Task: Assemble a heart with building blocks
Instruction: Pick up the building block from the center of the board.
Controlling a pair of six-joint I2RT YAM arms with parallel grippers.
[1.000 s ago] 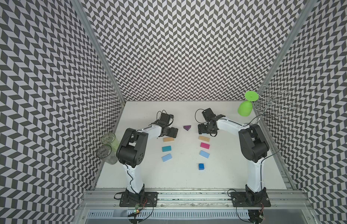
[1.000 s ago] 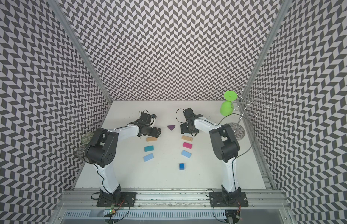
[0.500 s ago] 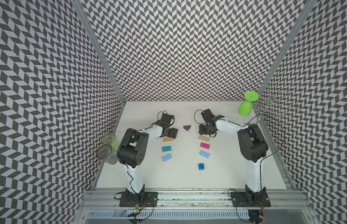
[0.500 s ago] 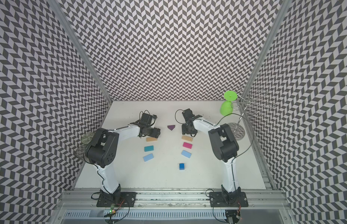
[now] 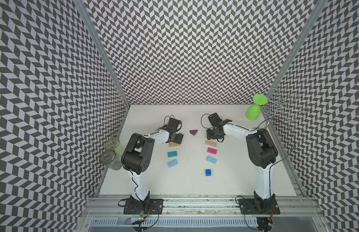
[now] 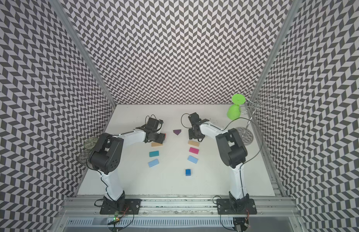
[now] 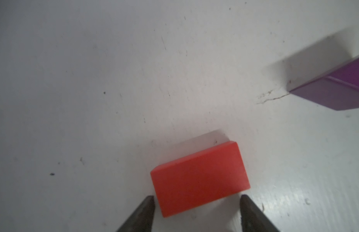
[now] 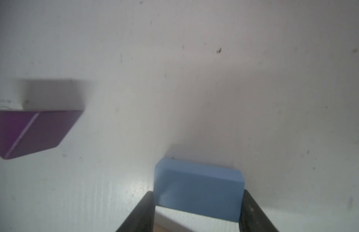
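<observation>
End effectors: right (image 8: 197,197) clamps smooth blue slab (image 8: 198,183), left (image 7: 197,197) gapes around red slab (image 7: 198,176).

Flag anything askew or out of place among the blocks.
The blue cube sits well to the right of the purple triangle instead of straight below it, so it looks off-centre. The red block lies skewed between the fingertips of the left gripper. Nothing else stands out.
</observation>
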